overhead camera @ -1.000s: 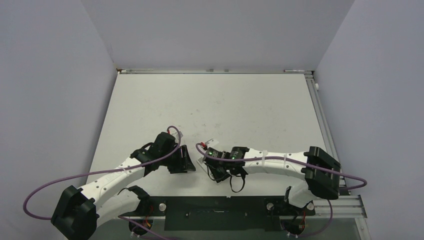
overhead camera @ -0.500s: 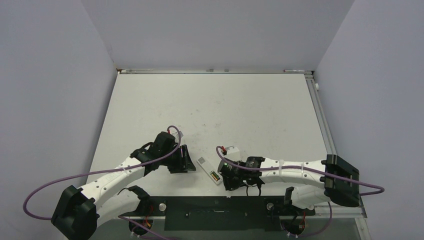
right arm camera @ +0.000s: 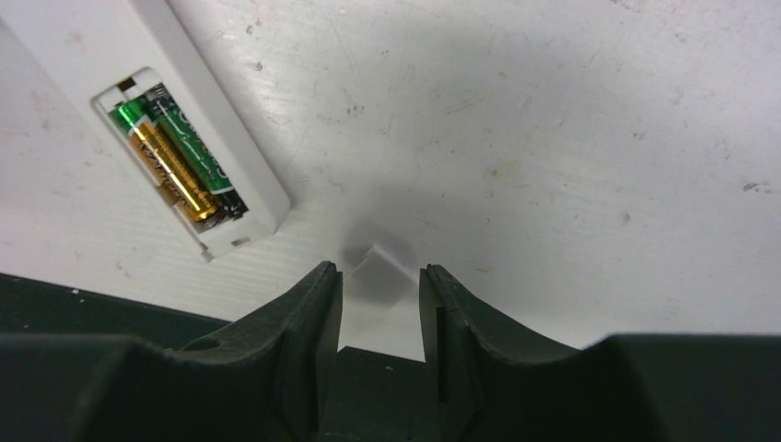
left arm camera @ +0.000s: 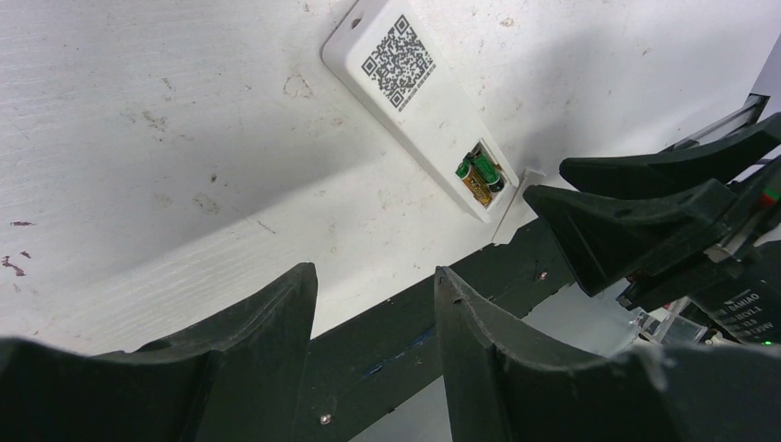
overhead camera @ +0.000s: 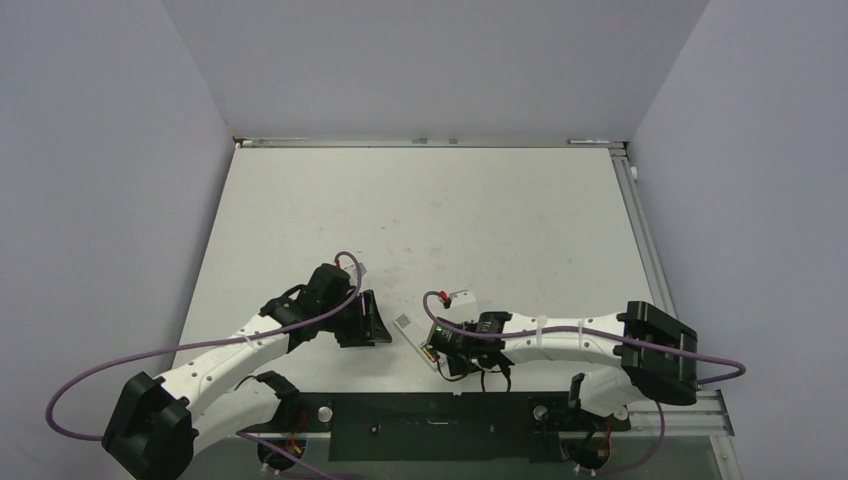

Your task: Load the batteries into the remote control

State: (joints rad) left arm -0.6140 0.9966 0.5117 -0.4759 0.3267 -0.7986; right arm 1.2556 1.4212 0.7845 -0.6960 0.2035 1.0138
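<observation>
Right wrist view shows us the remote control (right arm camera: 74,46) lying on the white table (right arm camera: 571,138) with its recess facing up. Both batteries (right arm camera: 181,161) sit side by side inside it, the gold-orange one (right arm camera: 170,177) next to the darker one (right arm camera: 196,147), which carries green print. Just beside the remote's near end lies a small white piece (right arm camera: 378,278). The right gripper (right arm camera: 379,270) has a finger on either side of it with only a narrow gap; we cannot tell whether the pads actually touch it.

From the left wrist we see the left gripper (left arm camera: 373,273) with its fingers spread and only bare table between them, near the remote but apart from it. A square printed code (left arm camera: 399,62) marks the remote's far half.

From above, the remote lies close to the table's near edge between the two grippers — the left one on its left, the right one at its near end.
</observation>
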